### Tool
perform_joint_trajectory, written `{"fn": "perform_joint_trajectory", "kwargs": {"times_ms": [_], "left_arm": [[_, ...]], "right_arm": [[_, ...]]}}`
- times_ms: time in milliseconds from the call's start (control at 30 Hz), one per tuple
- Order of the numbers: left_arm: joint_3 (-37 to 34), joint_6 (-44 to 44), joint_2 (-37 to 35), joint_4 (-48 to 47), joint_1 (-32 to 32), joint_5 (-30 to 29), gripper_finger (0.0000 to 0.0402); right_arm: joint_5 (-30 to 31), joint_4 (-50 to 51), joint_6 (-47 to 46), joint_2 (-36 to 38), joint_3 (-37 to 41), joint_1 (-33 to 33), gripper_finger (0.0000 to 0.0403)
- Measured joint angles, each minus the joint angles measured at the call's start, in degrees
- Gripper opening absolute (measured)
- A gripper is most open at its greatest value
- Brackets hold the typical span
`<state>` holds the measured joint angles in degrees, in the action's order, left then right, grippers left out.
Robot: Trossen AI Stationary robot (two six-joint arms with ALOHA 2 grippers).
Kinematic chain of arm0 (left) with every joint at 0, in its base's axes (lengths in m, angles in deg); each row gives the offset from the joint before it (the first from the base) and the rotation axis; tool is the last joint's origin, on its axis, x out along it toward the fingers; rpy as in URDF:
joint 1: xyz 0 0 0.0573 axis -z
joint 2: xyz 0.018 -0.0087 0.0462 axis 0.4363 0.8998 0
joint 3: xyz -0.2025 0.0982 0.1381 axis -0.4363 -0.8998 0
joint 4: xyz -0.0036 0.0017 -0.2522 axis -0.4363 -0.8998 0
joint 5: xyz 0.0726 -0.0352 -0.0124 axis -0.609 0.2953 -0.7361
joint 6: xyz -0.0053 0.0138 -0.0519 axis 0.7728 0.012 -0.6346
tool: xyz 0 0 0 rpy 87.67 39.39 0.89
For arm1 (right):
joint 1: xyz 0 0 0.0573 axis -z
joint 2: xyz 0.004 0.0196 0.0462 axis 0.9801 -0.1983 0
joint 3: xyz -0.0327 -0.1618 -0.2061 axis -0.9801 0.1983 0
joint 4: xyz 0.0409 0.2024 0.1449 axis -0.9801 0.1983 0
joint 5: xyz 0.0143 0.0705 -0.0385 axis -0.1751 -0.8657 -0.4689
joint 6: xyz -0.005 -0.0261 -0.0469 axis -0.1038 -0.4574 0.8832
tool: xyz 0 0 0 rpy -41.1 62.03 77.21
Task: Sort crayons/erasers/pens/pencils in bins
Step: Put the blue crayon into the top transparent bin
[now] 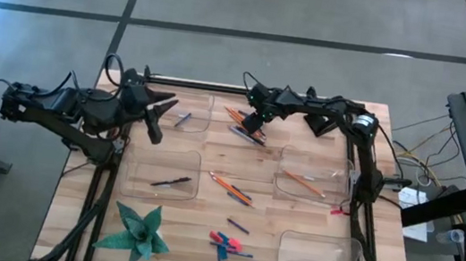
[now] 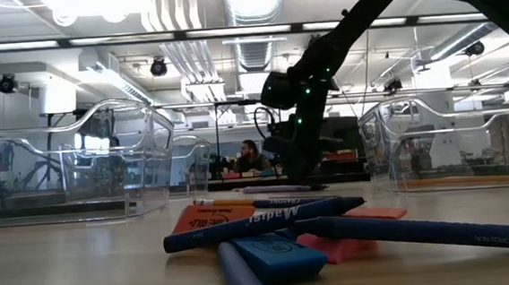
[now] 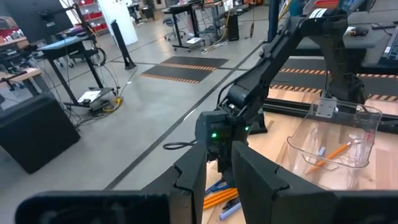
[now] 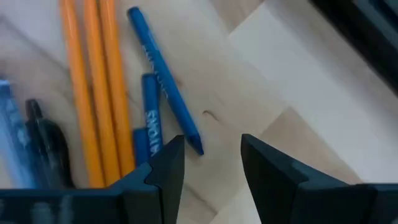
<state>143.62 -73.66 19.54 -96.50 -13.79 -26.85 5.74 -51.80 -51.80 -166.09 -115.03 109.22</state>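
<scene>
My right gripper (image 4: 211,163) is open, just above the wood at the table's far middle. It stands beside three orange pencils (image 4: 99,93), blue crayons (image 4: 163,74) and a black pen (image 4: 46,146); this pile also shows in the high view (image 1: 247,125). My left gripper (image 1: 159,114) is open and empty, raised over the table's far left by a clear bin (image 1: 192,112). More pencils (image 1: 230,187) lie loose mid-table. Pink-red and blue erasers (image 2: 285,255) lie among blue crayons near the front edge (image 1: 223,242).
The near-left bin (image 1: 164,176) holds a black pen. The right bin (image 1: 312,184) holds an orange pencil. A further clear bin (image 1: 320,259) stands at the near right. A green folded-paper plant (image 1: 138,231) sits at the near left. A loose crayon (image 1: 237,226) lies mid-table.
</scene>
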Motion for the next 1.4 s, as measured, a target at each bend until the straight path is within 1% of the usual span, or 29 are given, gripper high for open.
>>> {"fn": "perform_joint_trajectory", "kwargs": {"times_ms": [267, 400, 700, 767, 867, 1100, 1400], "left_arm": [[0.0, 0.0, -1.3, 0.0, 0.0, 0.0, 0.0063], [0.0, 0.0, -2.0, -0.1, 0.0, 0.0, 0.0063], [0.0, 0.0, -3.3, 0.0, 0.0, 0.0, 0.0063], [0.0, 0.0, -3.4, 0.0, 0.0, 0.0, 0.0063], [0.0, 0.0, -3.3, 0.0, 0.0, 0.0, 0.0063], [0.0, -0.1, -3.2, 0.0, 0.0, 0.0, 0.0063], [0.0, -0.2, -3.9, 0.8, 0.0, 0.0, 0.0063]], "right_arm": [[-0.9, -0.6, 0.5, -2.2, -3.1, 0.7, 0.0143], [-3.9, -0.4, 1.5, -2.9, -3.2, 0.7, 0.0144], [-3.9, -0.7, 3.3, -3.7, -3.7, 0.7, 0.0133], [-3.9, -0.8, 4.7, -4.0, -3.7, 0.7, 0.0125], [-4.1, -0.9, 6.1, -4.7, -3.8, 0.7, 0.0102], [-4.9, -0.9, 6.4, -5.8, -3.8, 0.6, 0.0021], [-5.0, -0.5, 5.2, -4.1, -3.6, 0.6, 0.0015]]}}
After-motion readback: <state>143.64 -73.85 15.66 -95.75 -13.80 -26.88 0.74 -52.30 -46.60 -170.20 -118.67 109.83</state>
